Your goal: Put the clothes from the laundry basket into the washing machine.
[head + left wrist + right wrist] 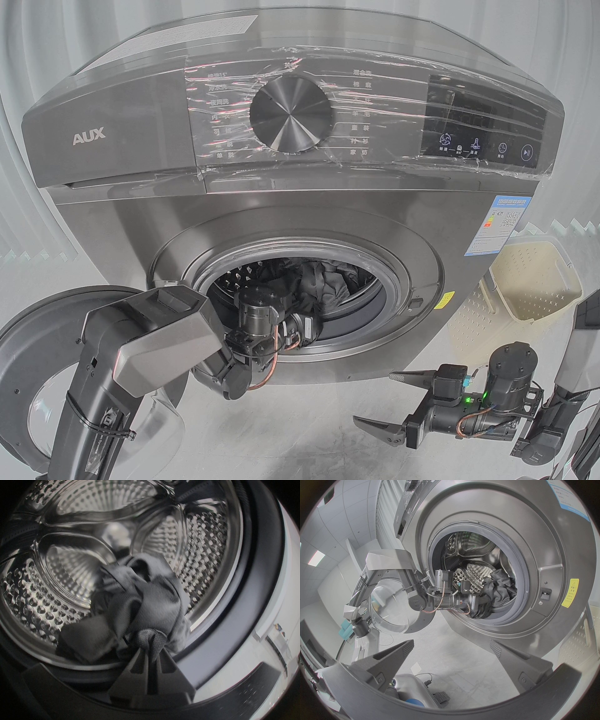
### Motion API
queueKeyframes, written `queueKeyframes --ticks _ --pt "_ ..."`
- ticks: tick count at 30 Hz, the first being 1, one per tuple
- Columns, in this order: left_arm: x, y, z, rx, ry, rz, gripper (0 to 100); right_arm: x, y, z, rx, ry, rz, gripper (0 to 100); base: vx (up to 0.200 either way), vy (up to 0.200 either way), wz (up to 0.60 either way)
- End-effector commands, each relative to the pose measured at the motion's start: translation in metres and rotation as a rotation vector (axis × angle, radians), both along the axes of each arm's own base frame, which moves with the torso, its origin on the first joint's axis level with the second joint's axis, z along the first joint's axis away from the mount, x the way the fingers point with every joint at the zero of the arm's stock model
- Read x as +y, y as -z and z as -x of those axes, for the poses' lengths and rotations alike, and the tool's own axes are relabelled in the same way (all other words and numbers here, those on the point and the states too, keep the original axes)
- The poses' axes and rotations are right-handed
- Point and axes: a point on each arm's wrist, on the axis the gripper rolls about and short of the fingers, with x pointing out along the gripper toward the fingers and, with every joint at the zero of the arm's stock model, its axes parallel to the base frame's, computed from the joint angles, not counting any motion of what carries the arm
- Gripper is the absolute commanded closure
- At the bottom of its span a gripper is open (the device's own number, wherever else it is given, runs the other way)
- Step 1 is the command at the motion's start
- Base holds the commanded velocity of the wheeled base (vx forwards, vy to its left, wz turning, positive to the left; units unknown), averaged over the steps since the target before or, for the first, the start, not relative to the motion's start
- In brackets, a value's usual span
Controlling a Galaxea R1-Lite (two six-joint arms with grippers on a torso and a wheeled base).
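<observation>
The washing machine [294,206] stands with its door [37,356] swung open to the left. A dark grey garment [147,605] is bunched up in the steel drum [68,561], just past the door seal. My left gripper [152,642] is inside the drum opening, shut on a fold of that garment. The same garment [322,281] shows through the opening, and from the side the garment [500,587] rests at the lower rim. My right gripper [374,398] hangs open and holds nothing, low in front of the machine and to the right of the opening. The cream laundry basket [531,281] stands to the machine's right.
The open door [393,605] takes up the space left of the opening, behind my left arm. Pale bare floor [312,431] lies in front of the machine. The laundry basket's perforated wall [581,642] is close beside my right arm.
</observation>
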Motion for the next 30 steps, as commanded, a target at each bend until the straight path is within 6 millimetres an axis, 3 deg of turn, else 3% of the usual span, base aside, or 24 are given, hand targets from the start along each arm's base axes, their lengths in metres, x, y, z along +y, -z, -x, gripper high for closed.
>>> queueKeyframes --ticks 1,10,18,19,26,30 --pt "-0.004 -0.022 -0.028 -0.111 -0.088 0.101 100 0.0 0.0 -0.001 -0.001 0.002 -0.002 0 0.0 0.0 0.0" --pt "-0.015 -0.042 -0.066 -0.283 -0.181 0.198 100 -0.001 0.0 -0.001 -0.002 0.006 -0.002 0 0.0 0.0 0.0" --pt "-0.014 -0.04 -0.067 -0.281 -0.185 0.185 100 -0.001 0.0 -0.001 -0.002 0.006 -0.002 0 0.0 0.0 0.0" --pt "-0.014 -0.039 -0.067 -0.279 -0.184 0.181 0 -0.001 0.0 -0.001 -0.002 0.005 -0.002 0 0.0 0.0 0.0" --pt "-0.013 -0.025 -0.056 -0.223 -0.168 0.143 0 -0.001 0.001 0.0 0.003 0.006 0.002 0 0.0 0.0 0.0" --pt "-0.012 -0.028 -0.048 -0.201 -0.156 0.129 0 -0.001 0.0 -0.001 0.0 0.008 0.0 0 0.0 0.0 0.0"
